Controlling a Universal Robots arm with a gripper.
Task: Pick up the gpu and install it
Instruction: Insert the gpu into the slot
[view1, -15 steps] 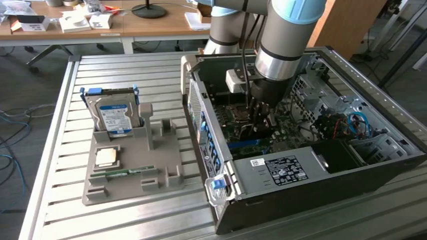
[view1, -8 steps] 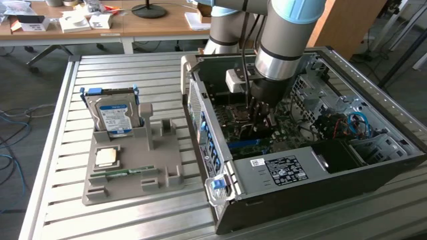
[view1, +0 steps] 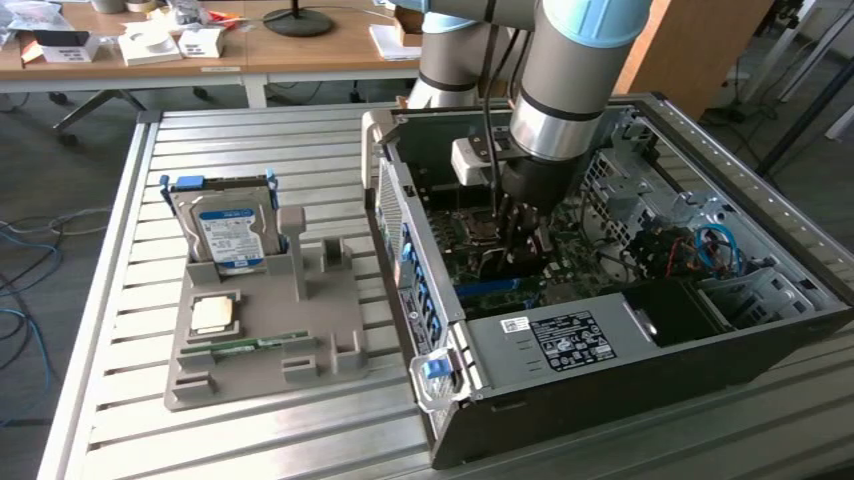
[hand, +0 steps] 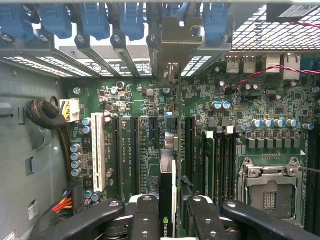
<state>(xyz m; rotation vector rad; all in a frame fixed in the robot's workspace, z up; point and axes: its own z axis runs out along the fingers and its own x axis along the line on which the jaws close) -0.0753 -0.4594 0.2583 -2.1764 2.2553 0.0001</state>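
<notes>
Exterior view: the robot arm (view1: 567, 90) reaches down into the open computer case (view1: 747, 330), which lies on its side on a slatted metal table (view1: 200, 140). The gripper (view1: 514, 232) sits low inside the case, over the main board, near the grey power supply (view1: 567, 340).

On the exterior view's left of the case, a grey parts holder (view1: 267, 345) rests on the table. A hard drive (view1: 230, 235) stands upright at its far end. A narrow green memory stick (view1: 247, 345) lies in a groove nearer the camera, with a small square chip (view1: 214, 315) just beside it.

Wrist view: the gripper (hand: 170, 220) is partly closed, and its two black fingers (hand: 145, 215) clamp the gpu (hand: 166, 190) from both sides. The gpu is seen edge-on as a thin dark strip running from between the fingers toward the rear wall of the case. It stands over the green main board (hand: 125, 100), between the long black card slots (hand: 134, 150) and the memory slots (hand: 220, 165). Its metal end bracket (hand: 175, 40) lines up with the row of blue clips (hand: 95, 20) at the rear openings. Whether the card's bottom edge is seated in a slot cannot be determined. A white slot (hand: 96, 150) lies well to one side, and the processor socket (hand: 267, 187) to the other.
</notes>
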